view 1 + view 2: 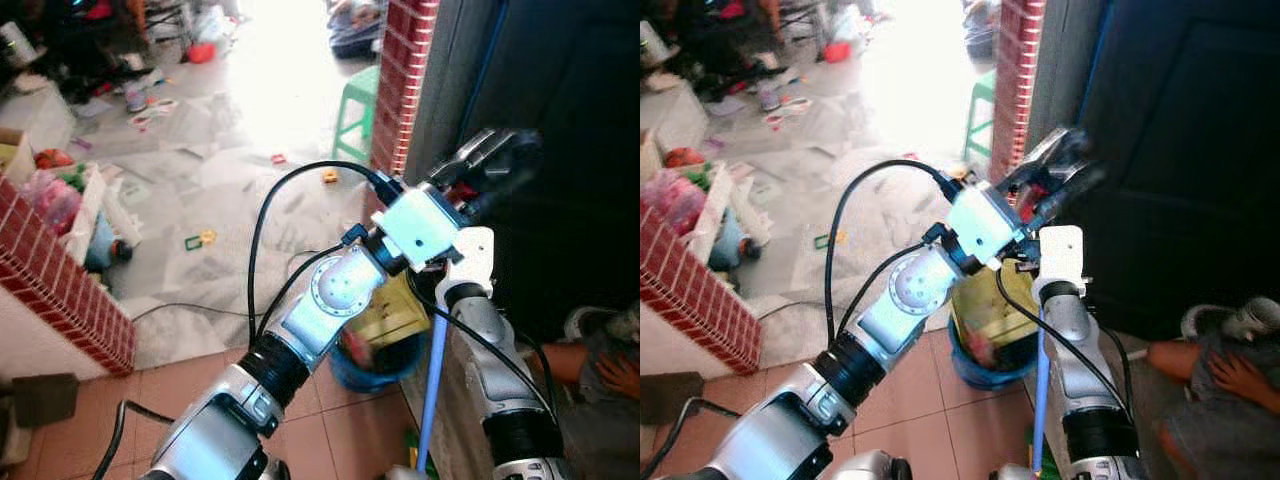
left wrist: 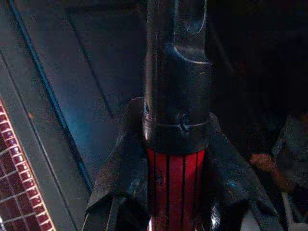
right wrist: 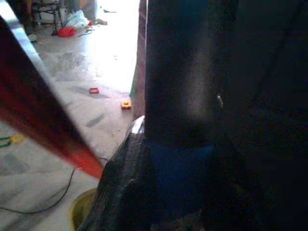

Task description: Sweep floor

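Note:
My left gripper (image 1: 490, 160) reaches up and to the right in front of the dark door, shut on a handle (image 2: 175, 185) that is red with black stripes and has a black end piece above. My right gripper (image 3: 178, 178) is shut on a blue pole (image 1: 433, 385), which runs down beside my right arm towards the floor. The lower ends of both handles are hidden, so I cannot tell which one is the broom. A blurred red stick (image 3: 43, 130) crosses the right wrist view.
A blue bucket (image 1: 385, 365) with yellow contents stands at the foot of the brick pillar (image 1: 400, 90). Beyond it are a green stool (image 1: 355, 105) and small toys (image 1: 329, 176) scattered on the grey floor. A low brick wall (image 1: 60, 285) lies left. A person (image 1: 600, 365) sits at lower right.

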{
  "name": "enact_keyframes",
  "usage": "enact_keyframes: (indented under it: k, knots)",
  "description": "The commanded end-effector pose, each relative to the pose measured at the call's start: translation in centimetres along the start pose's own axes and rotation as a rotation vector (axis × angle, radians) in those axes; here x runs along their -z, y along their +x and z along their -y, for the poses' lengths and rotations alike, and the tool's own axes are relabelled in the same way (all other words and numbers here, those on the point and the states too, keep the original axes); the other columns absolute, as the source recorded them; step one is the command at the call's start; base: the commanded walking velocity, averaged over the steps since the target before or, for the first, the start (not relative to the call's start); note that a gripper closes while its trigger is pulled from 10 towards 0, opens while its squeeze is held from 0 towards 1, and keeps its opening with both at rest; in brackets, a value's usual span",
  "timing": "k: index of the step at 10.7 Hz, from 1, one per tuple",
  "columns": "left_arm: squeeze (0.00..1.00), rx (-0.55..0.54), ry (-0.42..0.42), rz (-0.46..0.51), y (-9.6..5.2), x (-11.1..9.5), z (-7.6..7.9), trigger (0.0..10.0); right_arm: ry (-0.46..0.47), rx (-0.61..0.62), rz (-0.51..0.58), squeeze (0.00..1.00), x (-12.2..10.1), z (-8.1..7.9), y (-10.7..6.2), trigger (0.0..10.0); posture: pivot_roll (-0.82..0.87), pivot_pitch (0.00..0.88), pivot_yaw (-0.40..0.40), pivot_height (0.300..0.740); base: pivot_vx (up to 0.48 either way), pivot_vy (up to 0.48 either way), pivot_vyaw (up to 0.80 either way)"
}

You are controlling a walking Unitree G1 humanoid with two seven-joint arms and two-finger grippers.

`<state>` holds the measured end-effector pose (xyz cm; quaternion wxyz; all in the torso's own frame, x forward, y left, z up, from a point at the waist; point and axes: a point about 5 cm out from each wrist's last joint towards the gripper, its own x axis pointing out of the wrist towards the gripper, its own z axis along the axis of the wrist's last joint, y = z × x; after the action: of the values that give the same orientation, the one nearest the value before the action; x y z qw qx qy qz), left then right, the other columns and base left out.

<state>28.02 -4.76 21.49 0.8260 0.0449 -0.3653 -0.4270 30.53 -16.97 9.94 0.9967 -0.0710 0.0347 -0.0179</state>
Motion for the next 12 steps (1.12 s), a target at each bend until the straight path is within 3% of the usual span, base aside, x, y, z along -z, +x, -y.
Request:
enact_keyframes:
  k: [1,5,8,9,10,11,12]
  knots:
    - [0.0,-0.028,-0.04,0.103,1.8,-1.7,0.7,10.0,-0.003,0.002,0.053,0.0,-1.1,0.0,0.3,10.0,-0.11,0.0,0.069,0.74,0.0,0.0,0.0]
    - [0.0,-0.165,0.065,0.163,3.0,-4.0,-4.4,10.0,-0.009,0.002,0.037,0.0,-0.4,0.3,1.1,10.0,-0.11,0.0,0.06,0.74,0.0,0.0,0.0]
    - [0.0,-0.364,0.208,0.245,3.1,-7.4,-10.3,10.0,-0.002,-0.005,0.049,0.0,-0.3,0.6,1.0,10.0,-0.1,0.0,0.05,0.74,0.0,0.0,0.0]
    - [0.0,-0.469,0.256,0.268,2.7,-8.8,-12.6,10.0,-0.001,-0.01,0.054,0.0,-0.4,0.4,1.1,10.0,-0.09,0.0,0.044,0.74,0.0,0.0,0.0]
    - [0.0,-0.539,0.365,0.258,2.0,-9.7,-14.5,10.0,0.001,-0.017,0.059,0.0,-0.6,0.2,1.2,10.0,-0.08,0.0,0.041,0.74,0.0,0.0,0.0]
    - [0.0,-0.597,0.441,0.193,0.8,-9.2,-16.1,10.0,0.003,-0.024,0.062,0.0,-0.7,0.0,1.2,10.0,-0.08,0.0,0.038,0.74,0.0,0.0,0.0]
    - [0.0,-0.644,0.439,0.098,-0.7,-7.6,-17.0,10.0,0.004,-0.029,0.061,0.0,-0.7,-0.1,1.1,10.0,-0.07,0.0,0.038,0.74,0.0,0.0,0.0]
